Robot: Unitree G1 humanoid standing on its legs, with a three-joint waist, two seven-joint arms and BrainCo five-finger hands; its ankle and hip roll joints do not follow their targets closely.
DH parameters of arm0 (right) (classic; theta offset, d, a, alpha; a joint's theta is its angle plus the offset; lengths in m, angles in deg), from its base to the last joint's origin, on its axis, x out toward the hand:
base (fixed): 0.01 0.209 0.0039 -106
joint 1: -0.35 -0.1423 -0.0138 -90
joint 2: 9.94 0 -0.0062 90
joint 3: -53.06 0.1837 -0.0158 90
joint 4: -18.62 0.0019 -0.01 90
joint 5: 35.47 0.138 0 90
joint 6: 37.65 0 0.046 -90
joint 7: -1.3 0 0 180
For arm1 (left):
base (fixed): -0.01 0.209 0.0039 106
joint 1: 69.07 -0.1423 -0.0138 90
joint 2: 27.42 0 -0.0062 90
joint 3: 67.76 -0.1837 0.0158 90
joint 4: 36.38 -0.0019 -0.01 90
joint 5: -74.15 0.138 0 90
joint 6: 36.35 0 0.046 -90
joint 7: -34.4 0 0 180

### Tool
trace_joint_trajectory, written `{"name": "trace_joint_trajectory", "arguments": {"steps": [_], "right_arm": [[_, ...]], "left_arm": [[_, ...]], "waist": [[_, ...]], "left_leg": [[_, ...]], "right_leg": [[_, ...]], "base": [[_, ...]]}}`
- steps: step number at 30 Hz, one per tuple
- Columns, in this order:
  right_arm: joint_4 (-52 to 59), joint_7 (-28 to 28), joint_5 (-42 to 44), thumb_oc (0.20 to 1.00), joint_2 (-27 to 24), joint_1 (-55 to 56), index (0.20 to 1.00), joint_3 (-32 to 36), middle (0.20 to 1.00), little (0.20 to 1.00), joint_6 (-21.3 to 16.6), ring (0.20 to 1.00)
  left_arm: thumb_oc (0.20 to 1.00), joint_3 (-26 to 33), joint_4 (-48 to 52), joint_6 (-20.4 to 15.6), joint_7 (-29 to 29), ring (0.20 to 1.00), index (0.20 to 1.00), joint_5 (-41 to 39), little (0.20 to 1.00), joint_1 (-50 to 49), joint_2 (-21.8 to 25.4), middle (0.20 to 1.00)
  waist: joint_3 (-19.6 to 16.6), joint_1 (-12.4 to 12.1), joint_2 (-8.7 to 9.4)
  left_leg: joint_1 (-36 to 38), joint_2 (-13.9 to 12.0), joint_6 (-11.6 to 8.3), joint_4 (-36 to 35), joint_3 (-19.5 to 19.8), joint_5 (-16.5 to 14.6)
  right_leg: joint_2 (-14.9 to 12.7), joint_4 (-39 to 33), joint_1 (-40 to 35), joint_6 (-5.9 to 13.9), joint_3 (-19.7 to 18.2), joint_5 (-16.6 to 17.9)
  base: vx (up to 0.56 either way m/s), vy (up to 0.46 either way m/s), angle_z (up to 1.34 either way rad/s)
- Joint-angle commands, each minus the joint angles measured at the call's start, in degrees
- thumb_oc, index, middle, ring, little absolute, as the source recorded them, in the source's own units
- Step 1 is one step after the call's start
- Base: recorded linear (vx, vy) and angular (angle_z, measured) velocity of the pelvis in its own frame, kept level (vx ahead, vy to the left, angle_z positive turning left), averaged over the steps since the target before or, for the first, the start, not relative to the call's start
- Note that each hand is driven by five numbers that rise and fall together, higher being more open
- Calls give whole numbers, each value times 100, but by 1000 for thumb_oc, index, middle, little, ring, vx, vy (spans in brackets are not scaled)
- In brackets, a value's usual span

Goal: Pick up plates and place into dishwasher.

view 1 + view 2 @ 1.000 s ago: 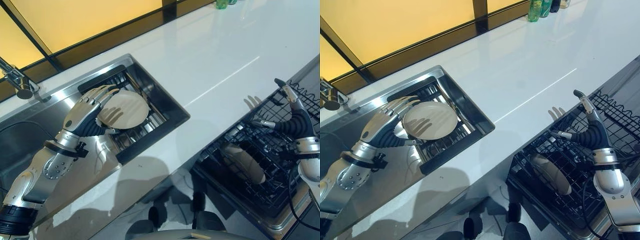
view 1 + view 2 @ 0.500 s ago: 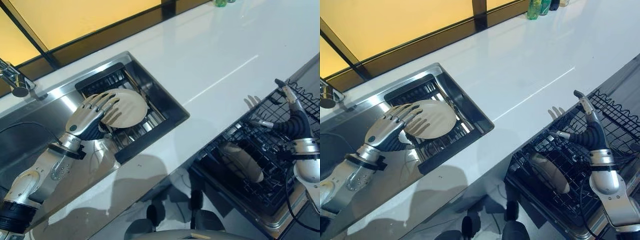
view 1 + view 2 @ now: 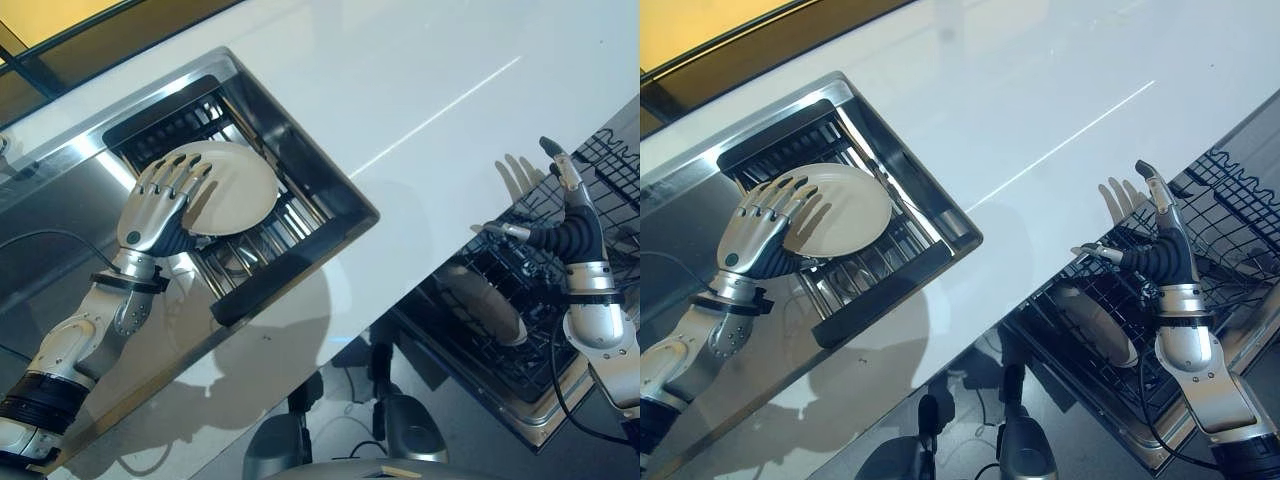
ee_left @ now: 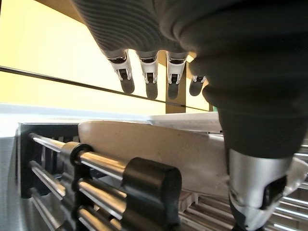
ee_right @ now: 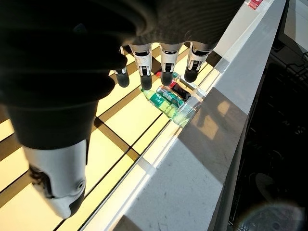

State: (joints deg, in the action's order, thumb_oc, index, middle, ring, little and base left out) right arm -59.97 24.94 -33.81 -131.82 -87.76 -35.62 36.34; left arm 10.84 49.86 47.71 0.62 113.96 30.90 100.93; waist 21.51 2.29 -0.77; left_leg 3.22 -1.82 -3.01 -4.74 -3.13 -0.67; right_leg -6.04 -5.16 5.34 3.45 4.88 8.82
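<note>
Already sitting in the dishwasher rack point(image 3: 560, 300): one plate point(image 3: 487, 312), lying tilted among the black wires below the right hand point(image 3: 1155, 245), long edge running diagonally away from the tabletop point(image 3: 400, 90) edge. Still waiting in the sink rack point(image 3: 250, 240): a second beige plate point(image 3: 235, 185), resting slightly tilted on the bars, face upward, round and so showing no true long axis. Reaching over that plate: left hand point(image 3: 160, 205), fingers point(image 4: 147, 72) nearly straight above the near rim with the thumb below, not yet closing on anything. Hovering near the dishwasher rack: right hand, fingers spread and empty. Remaining, by judgement: gripping, lifting, carrying across the tabletop, slotting beside the first plate.
</note>
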Motion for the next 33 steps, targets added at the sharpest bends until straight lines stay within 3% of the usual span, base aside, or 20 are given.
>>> {"name": "trace_joint_trajectory", "arguments": {"steps": [1,15,23,26,27,33], "right_arm": [[191,210,-92,1000,-79,-387,1000,-32,1000,1000,-236,1000],[292,187,-256,1000,-13,-759,1000,-11,1000,1000,-184,1000],[183,209,-325,1000,12,-967,1000,-23,1000,1000,-257,1000],[176,252,-353,1000,25,-1037,1000,-47,1000,1000,-234,1000],[169,259,-363,1000,29,-1056,1000,-44,1000,1000,-233,1000],[141,182,-400,1000,104,-1126,1000,11,1000,1000,-252,1000]], "left_arm": [[1000,-46,-265,156,-371,1000,1000,203,1000,609,-19,1000],[1000,-564,-164,114,318,1000,1000,728,1000,1011,251,1000],[1000,-821,-400,887,3,1000,1000,1425,1000,1220,367,1000],[357,-890,-464,1215,-120,357,357,1537,357,1251,320,357],[200,-869,-544,1286,-244,200,200,1559,200,1231,285,200],[200,-757,-853,1468,-683,200,200,1606,200,1241,119,200]], "waist": [[-178,28,108],[95,95,24],[231,121,14],[282,117,25],[295,113,31],[306,114,42]], "left_leg": [[-835,-92,-44,42,94,305],[-1180,-80,-44,132,35,314],[-1347,-51,-30,207,17,295],[-1377,-43,-16,182,15,300],[-1382,-37,-9,165,15,303],[-1392,-8,7,145,13,300]], "right_leg": [[-466,653,118,967,-373,-592],[-464,753,490,922,-431,-570],[-454,802,672,879,-442,-534],[-445,790,728,876,-451,-505],[-442,782,744,870,-453,-498],[-445,788,794,833,-436,-497]], "base": [[-43,-11,-1],[-47,3,-5],[-15,-2,0],[-21,-6,-1],[-30,-5,-3],[0,0,0]]}}
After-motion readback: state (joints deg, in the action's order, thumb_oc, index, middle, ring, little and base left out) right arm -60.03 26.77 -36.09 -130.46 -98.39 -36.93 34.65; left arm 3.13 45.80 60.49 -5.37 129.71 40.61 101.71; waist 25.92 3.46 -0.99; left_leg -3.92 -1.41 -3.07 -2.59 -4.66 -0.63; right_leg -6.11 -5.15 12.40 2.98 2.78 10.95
